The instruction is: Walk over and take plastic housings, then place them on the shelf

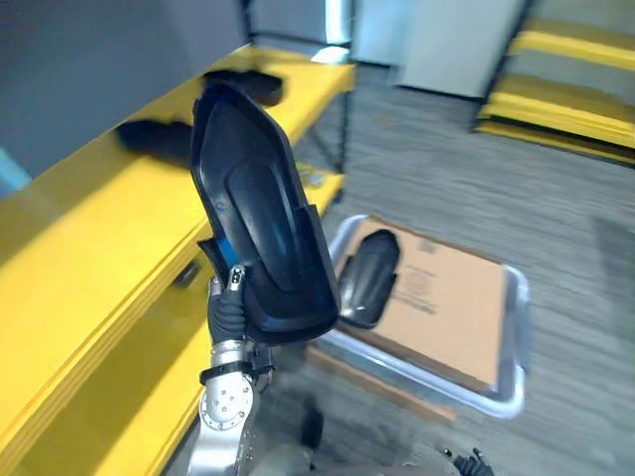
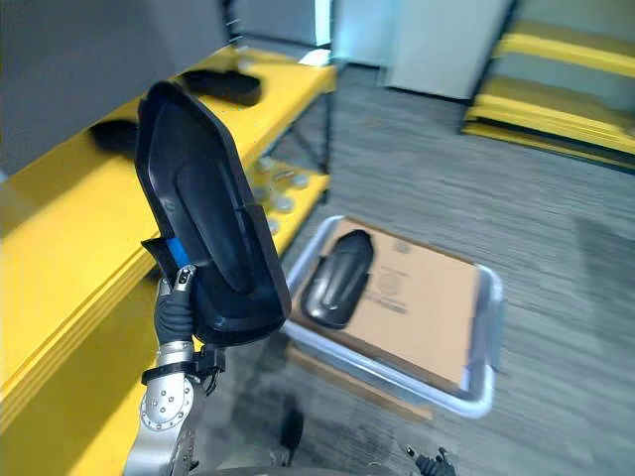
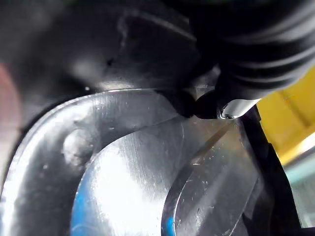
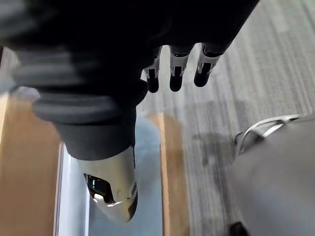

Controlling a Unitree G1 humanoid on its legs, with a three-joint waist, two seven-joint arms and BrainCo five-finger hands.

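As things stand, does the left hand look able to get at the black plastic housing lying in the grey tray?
Probably not: the left hand is full, gripping an upright black plastic housing beside the yellow shelf; the tray housing lies well below it.

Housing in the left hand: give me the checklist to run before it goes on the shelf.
1. Housing held: left hand grips the housing upright, off the floor: ok.
2. Firmness of grip: one fingertip shows on its inner face, the rest hidden: cannot tell.
3. Room on the shelf: bare yellow top nearer than two housings lying there: ok.
4. Right hand out of the way: empty, fingers relaxed, over the floor: ok.
5. Housing over the shelf top: not yet.
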